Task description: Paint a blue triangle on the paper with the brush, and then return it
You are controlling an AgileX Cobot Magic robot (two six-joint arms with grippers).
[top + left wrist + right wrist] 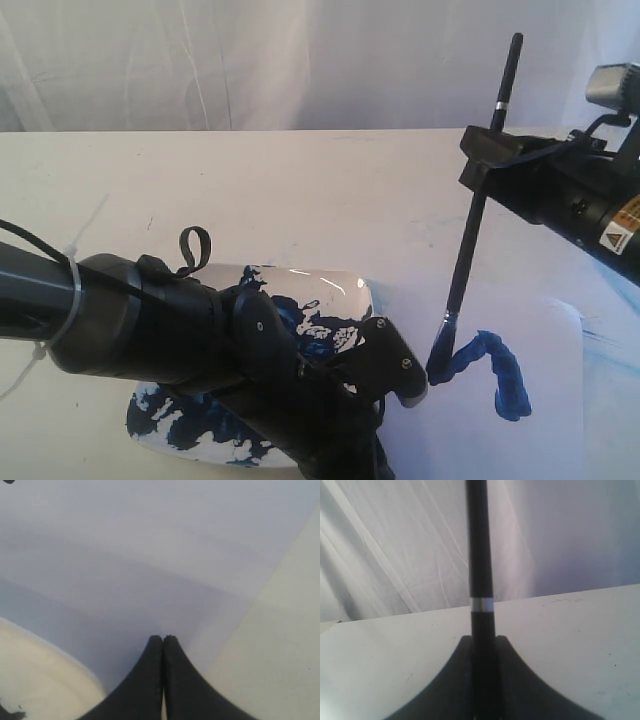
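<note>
One brush (470,250) stands clamped in the right pincer (488,150), tip touching paper (480,440).

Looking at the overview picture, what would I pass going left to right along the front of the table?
Left arm's black body → left pincer, shut → brush, tip down in wet paint → unfinished blue triangle → faint blue smears at the far right.

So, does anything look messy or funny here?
A little messy: faint blue smears streak the surface right of the blue triangle, which is only two thick strokes on the paper so far. The dish is blotched all over with blue paint.
</note>
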